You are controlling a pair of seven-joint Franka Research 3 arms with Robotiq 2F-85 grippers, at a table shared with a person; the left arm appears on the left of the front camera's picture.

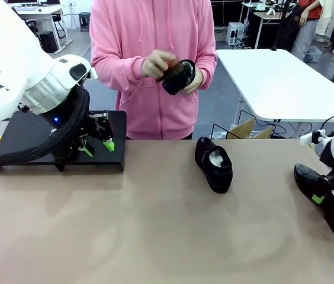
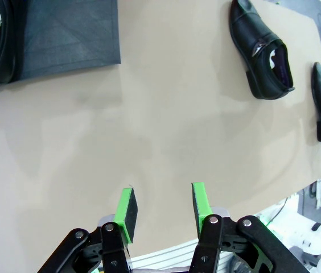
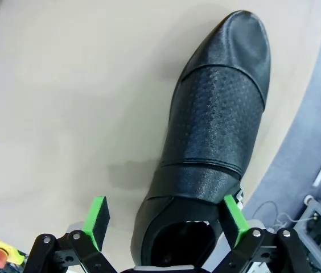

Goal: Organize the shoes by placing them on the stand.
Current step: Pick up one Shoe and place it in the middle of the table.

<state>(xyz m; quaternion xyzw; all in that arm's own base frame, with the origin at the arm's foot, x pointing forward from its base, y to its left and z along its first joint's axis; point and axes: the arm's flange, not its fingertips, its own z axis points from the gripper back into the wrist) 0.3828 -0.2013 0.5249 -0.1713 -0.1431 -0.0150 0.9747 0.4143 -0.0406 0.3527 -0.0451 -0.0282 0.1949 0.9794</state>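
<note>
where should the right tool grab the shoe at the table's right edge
Probably across the heel collar, coming from above: the shoe lies sole-down, opening up, toe pointing away, and its heel sits between the pads of the open right tool.

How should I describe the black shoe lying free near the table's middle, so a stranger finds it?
On the wide beige table, look in front of the person in the pink hooded sweater. There lies a glossy black leather shoe with a pale insole. Unlike its neighbours, it is neither in the person's hands nor straddled by the right claw.
</note>
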